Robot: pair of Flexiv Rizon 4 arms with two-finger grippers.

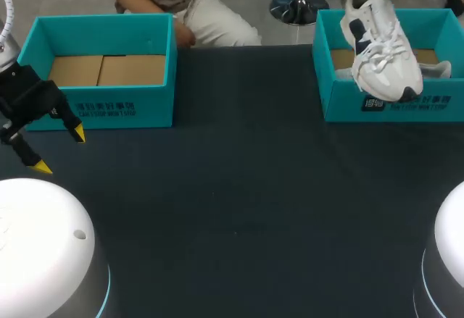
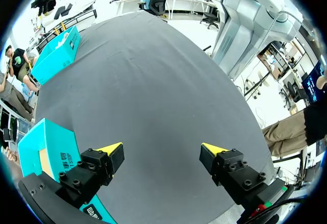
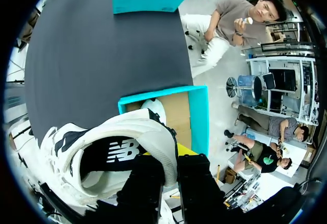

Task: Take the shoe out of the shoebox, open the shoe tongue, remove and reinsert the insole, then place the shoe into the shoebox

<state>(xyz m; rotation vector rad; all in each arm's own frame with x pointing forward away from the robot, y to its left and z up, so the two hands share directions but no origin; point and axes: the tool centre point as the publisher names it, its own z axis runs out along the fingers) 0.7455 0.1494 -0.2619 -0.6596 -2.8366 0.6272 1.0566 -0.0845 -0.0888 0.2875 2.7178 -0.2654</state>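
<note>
In the head view, the white sneaker (image 1: 380, 50) hangs toe-down over the right shoebox (image 1: 391, 104) at the worktop's (image 1: 239, 209) far right, its toe low over the box's near wall. The lift-out looks under way. Opening the tongue, the insole work and the return to the box all appear left to do. That box shows a brown cardboard floor and a pale thing beside the shoe, too unclear to name. The left shoebox (image 1: 101, 104), far left, shows only its cardboard floor. The left gripper (image 1: 59, 150) hangs just near of it, fingers apart and holding nothing.

In the left wrist view, the fingers stand wide apart above bare worktop, the left shoebox beside them.

In the right wrist view, the right gripper (image 3: 173, 160) has its fingers clamped on the sneaker's heel collar, the right shoebox beneath.
</note>
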